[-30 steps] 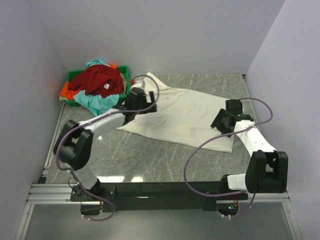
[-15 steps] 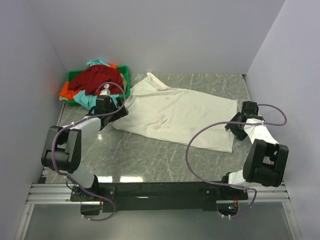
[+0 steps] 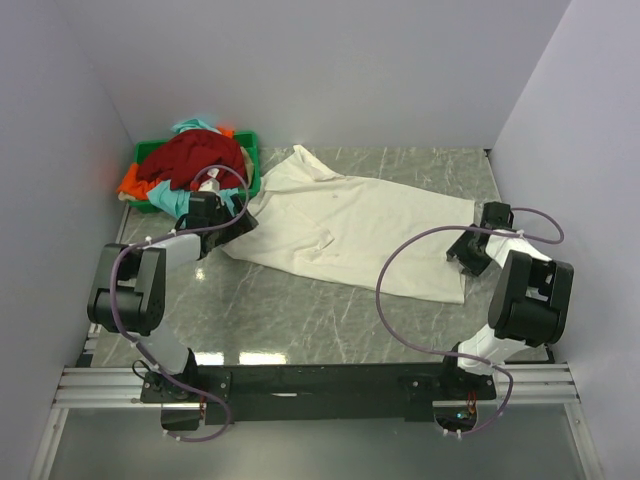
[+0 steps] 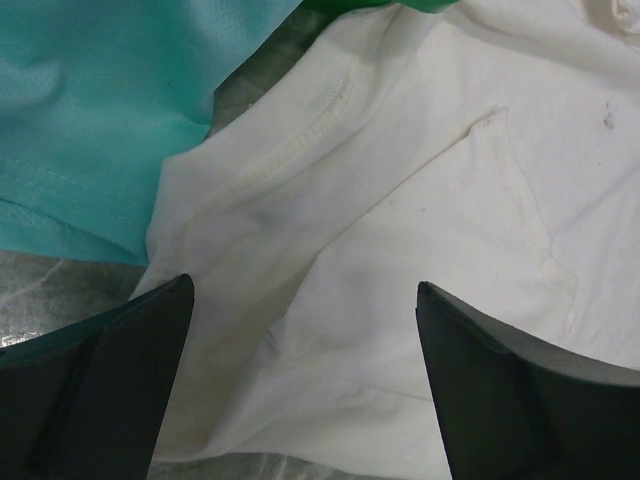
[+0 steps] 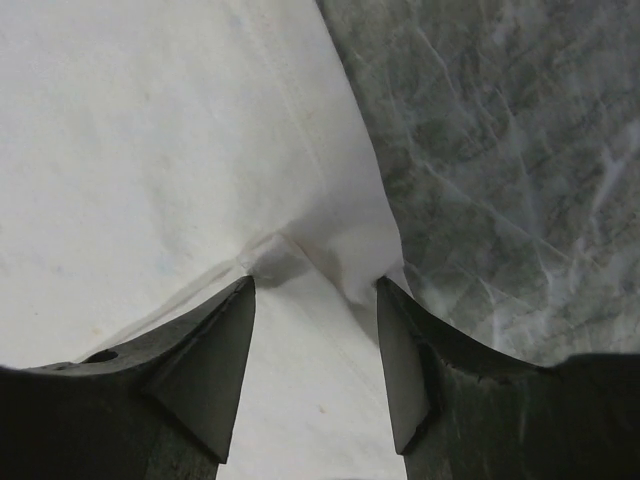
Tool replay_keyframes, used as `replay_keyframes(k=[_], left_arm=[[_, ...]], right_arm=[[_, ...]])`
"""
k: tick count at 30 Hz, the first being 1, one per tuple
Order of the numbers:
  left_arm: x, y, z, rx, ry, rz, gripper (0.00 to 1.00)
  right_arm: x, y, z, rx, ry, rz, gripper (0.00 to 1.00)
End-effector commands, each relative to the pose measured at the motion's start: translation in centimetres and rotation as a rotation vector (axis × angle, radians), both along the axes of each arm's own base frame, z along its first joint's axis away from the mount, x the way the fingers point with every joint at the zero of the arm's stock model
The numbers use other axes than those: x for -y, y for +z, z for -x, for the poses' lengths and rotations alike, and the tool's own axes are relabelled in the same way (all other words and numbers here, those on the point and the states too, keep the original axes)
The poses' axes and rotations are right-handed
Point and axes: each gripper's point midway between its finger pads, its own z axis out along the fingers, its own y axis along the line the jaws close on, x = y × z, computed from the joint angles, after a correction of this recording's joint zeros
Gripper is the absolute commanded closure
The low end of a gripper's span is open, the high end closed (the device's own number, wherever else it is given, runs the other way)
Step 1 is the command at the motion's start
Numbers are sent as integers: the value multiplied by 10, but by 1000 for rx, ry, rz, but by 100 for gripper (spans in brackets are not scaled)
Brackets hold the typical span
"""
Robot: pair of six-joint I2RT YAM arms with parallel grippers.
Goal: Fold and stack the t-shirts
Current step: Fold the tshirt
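Observation:
A cream-white t-shirt (image 3: pixel 370 225) lies spread out flat across the middle of the table. My left gripper (image 3: pixel 225 215) hovers over its left edge, open wide; in the left wrist view its jaws (image 4: pixel 305 285) frame a sleeve of the white shirt (image 4: pixel 400 200) with nothing clasped. My right gripper (image 3: pixel 468 250) is at the shirt's right edge. In the right wrist view its jaws (image 5: pixel 315 282) stand apart astride the hem (image 5: pixel 330 250), which puckers between the tips. Dark red (image 3: pixel 195 158), teal (image 3: pixel 180 200) and orange (image 3: pixel 130 182) t-shirts are piled at the back left.
A green plastic bin (image 3: pixel 249 145) at the back left corner holds the pile of coloured shirts. Teal cloth (image 4: pixel 90 120) hangs over its side beside my left gripper. Bare marble table (image 5: pixel 500 150) lies right of the shirt's hem. Walls close in the back and both sides.
My left gripper has drawn back to the shirt's left edge. My right gripper has moved out to the right hem, and its jaws have narrowed a little.

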Motion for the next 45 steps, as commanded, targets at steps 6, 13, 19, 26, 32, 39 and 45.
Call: replay_keyframes(k=[6,13,19,26,32,39,45], left_arm=[[1,-1,-6,26,-22,5,2],[0,-3,-5,21,-19,0,2],[-1,-4,-3,16,-19,2,2],[-1,-3,-2,18,-21,3,2],[-1,-1,-2,20,-23,6,2],[-2,-1,-1,19,-22,5,2],[-2,-1,0,21,-29,13,2]], right_arm=[[6,22,-27,110,24,17,42],[4,19,-28,97,33,3,59],[5,18,-26,83,34,8,76],[10,28,-12,60,12,53,66],[14,54,-16,117,34,93,62],[7,38,-24,101,68,42,60],[6,29,-30,86,68,23,58]])
